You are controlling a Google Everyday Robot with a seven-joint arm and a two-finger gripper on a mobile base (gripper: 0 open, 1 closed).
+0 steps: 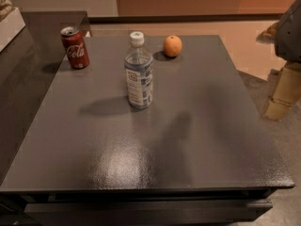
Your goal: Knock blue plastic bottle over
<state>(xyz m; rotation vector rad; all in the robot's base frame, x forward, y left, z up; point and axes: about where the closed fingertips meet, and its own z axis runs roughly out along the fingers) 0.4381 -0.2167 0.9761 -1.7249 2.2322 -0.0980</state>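
Note:
The blue plastic bottle (pixel 139 72) stands upright near the middle of the dark grey table (pixel 188 140). It is clear, with a white screw cap and a blue-and-white label. My gripper (pixel 282 98) is at the right edge of the view, beyond the table's right edge and well to the right of the bottle. It is pale yellow, hangs below a grey arm part (pixel 289 32), and touches nothing on the table.
A red cola can (pixel 75 47) stands upright at the back left of the table. An orange (pixel 172 45) lies at the back, behind and to the right of the bottle. A second dark surface (pixel 28 65) adjoins the table on the left.

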